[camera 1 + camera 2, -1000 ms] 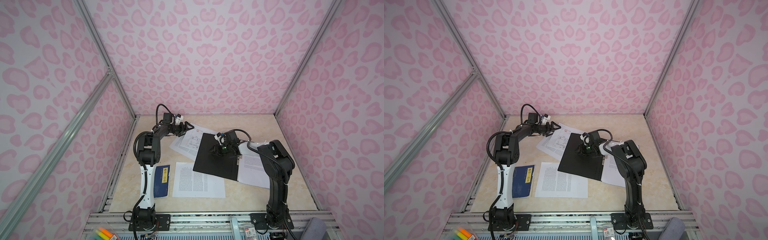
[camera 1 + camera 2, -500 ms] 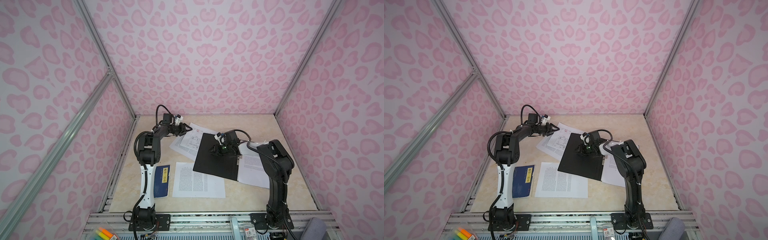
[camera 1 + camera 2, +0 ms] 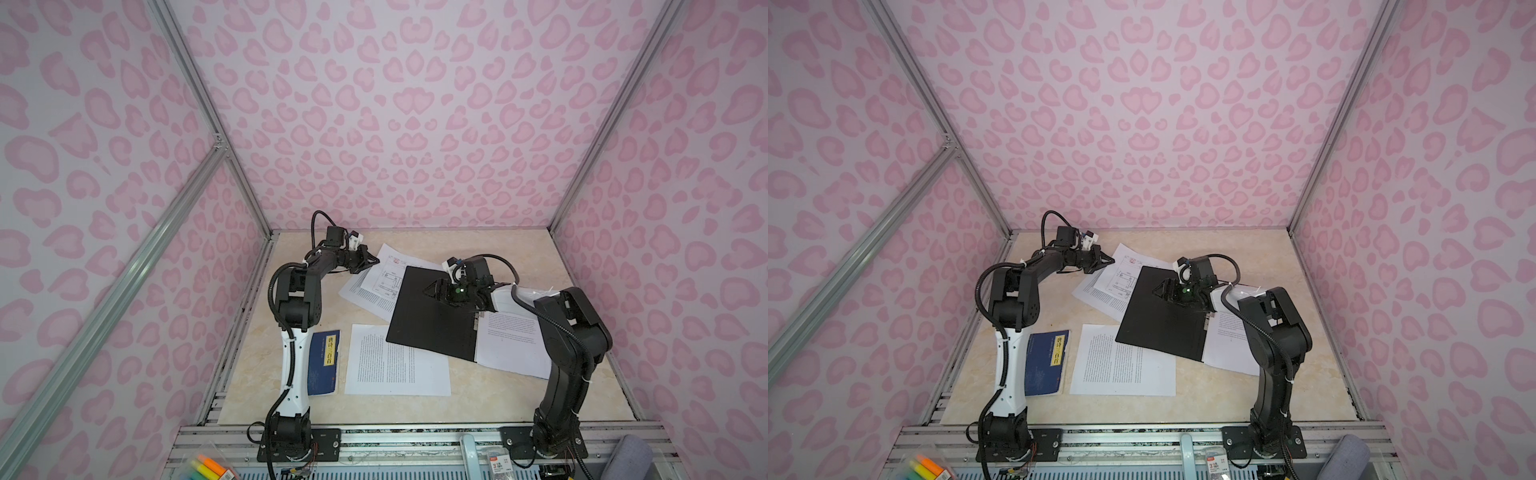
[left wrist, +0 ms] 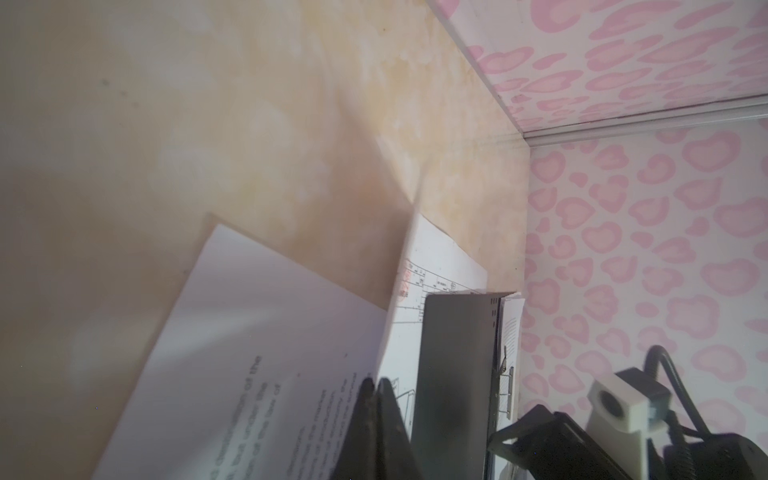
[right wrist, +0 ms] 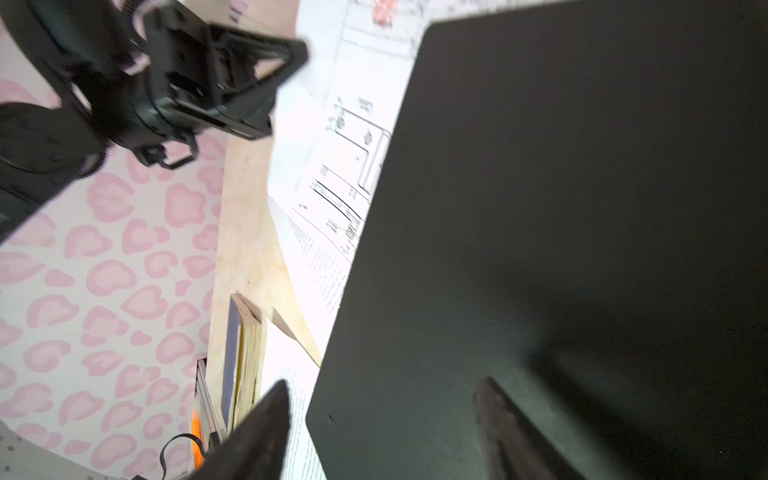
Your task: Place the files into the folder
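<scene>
Across the middle of the desk (image 3: 494, 399) the files (image 3: 397, 365) lie scattered round the open folder (image 3: 432, 324): one sheet by the front edge, a fanned few toward the far left corner, more beside it toward the right edge. Each is light, limp and slick, best pinched at a free corner. Closed, the left gripper (image 3: 372, 261) seems to nip a far-left sheet's corner, which curls up. Wide open, the right gripper (image 3: 433, 289) hangs over the folder's black inside. A blue book (image 3: 324, 361) lies near the left edge.
</scene>
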